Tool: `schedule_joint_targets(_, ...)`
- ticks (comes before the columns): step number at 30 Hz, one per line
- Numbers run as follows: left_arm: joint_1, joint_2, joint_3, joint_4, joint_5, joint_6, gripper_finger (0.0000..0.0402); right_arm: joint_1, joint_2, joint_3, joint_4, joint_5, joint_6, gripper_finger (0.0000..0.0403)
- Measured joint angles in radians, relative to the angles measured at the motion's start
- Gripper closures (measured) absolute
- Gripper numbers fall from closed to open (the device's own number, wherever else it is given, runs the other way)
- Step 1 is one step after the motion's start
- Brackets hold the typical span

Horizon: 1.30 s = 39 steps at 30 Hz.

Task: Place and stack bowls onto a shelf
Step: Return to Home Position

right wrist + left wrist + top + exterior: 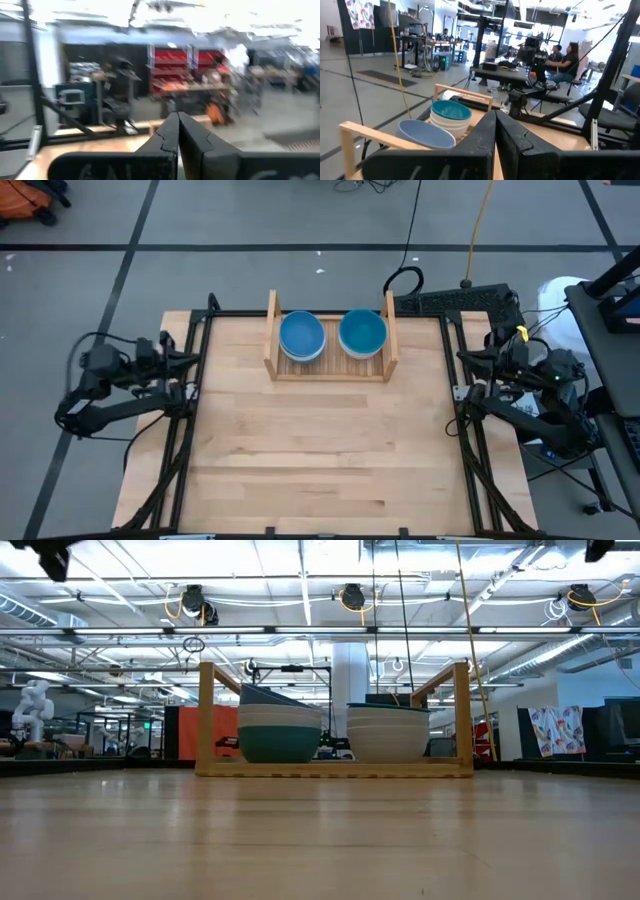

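Low light-wood slatted shelf (pixel 392 330) stands at the middle of the far edge of the light-wood table (pixel 320 450). Two stacks of small round bowls sit side by side on its base, between the upright side boards.

Left stack (pixel 280 732): tilted bright blue bowl (pixel 301 337) on top, white bowls (pixel 279 716) under it, dark teal-green bowl (pixel 279 745) at the bottom.

Right stack (pixel 388 735): level teal bowl (pixel 362 332) on top of white bowls.

Left gripper (pixel 495 117) is just inside the left table edge, fingers pressed together, holding nothing. Right gripper (pixel 178 117) is just inside the right table edge, fingers likewise together, empty
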<state>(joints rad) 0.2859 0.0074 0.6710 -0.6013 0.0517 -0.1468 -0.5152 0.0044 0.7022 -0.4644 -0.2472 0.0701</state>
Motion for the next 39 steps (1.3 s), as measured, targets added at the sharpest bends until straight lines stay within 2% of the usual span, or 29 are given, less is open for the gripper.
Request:
schedule_joint_targets(3, 0.0, 0.0, -0.082, 0.111, 0.031, 0.006, 0.0385, 0.0, 0.0, -0.028, 0.078, -0.068, -0.018, 0.0403)
schedule_joint_targets(17, 0.0, 0.0, -0.353, 0.498, 0.089, -0.009, 0.0385, 0.0, 0.0, -0.325, 0.372, -0.073, -0.001, 0.0403)
schedule_joint_targets(29, 0.0, 0.001, -0.517, 0.615, 0.069, -0.023, 0.0385, 0.0, 0.0, -0.57, 0.678, -0.071, 0.062, 0.0403)
schedule_joint_targets(36, 0.0, 0.001, -0.57, 0.619, 0.028, -0.023, 0.0385, 0.0, 0.001, -0.668, 0.795, -0.07, 0.101, 0.0403)
schedule_joint_targets(39, 0.0, 0.001, -0.577, 0.621, 0.027, -0.011, 0.0385, 0.0, 0.0, -0.681, 0.79, -0.071, 0.101, 0.0403)
